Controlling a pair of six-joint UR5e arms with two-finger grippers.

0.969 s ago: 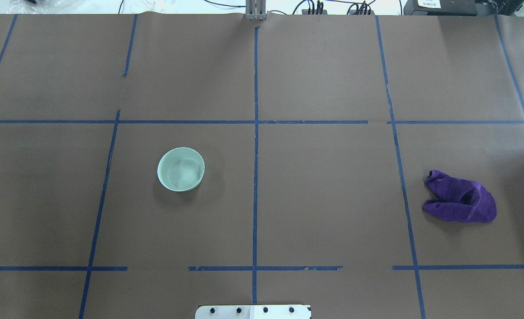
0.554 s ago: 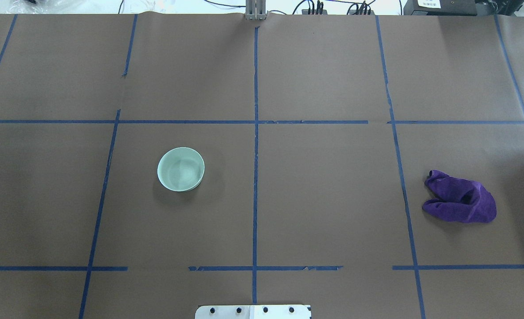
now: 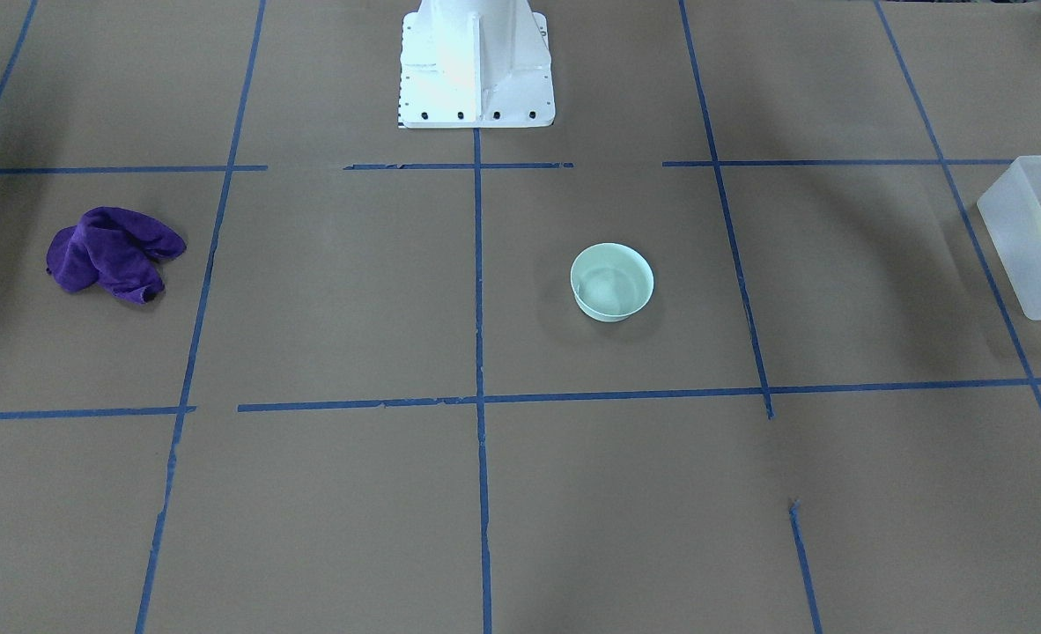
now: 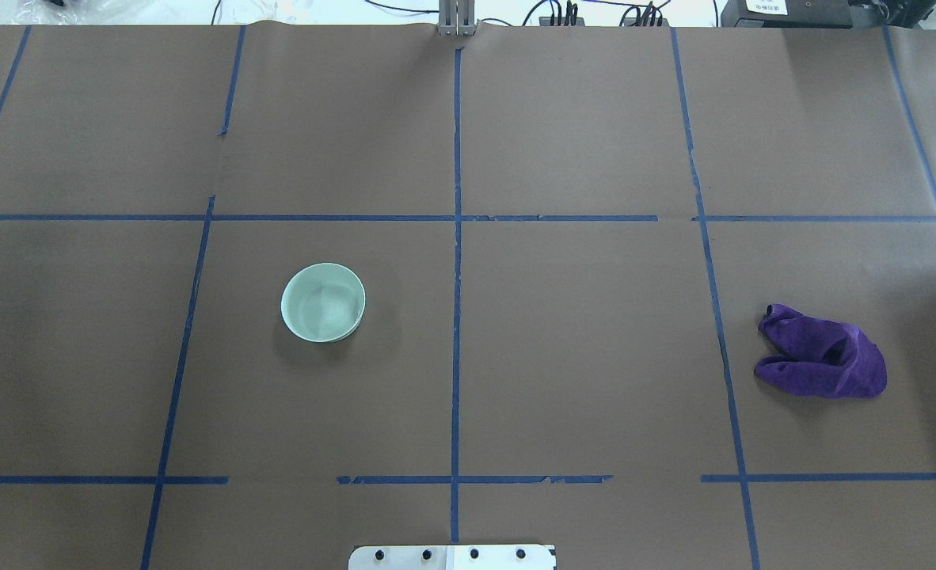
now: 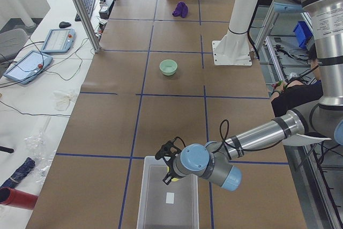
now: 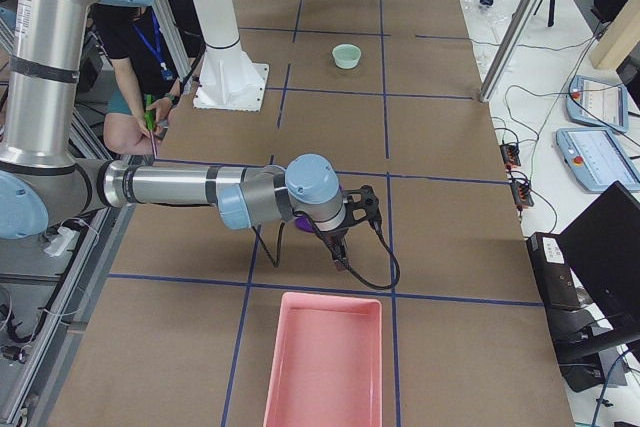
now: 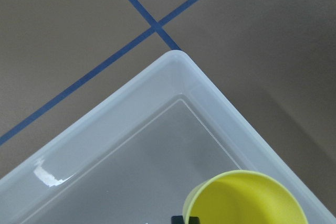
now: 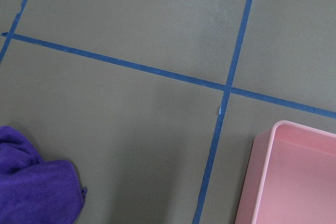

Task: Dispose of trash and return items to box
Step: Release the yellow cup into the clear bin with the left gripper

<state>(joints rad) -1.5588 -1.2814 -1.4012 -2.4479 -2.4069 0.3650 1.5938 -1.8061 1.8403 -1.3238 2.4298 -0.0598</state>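
Cup (image 7: 244, 199), yellow, sits inside the outline of the box (image 7: 157, 85), close to one corner, mouth up; can't tell if it rests on the floor of the box or is held. Left gripper (image 5: 170, 171) is right at the box's near end, over the cup. Only a dark sliver of it shows in the wrist view, but the fingers are nearly closed. Bowl (image 4: 323, 302), mint green, stands upright on the table (image 4: 579, 356), well apart from the box. Right gripper (image 6: 341, 257) hangs low between the purple cloth (image 4: 823, 362) and the pink tray (image 8: 299, 182); finger state can't be read
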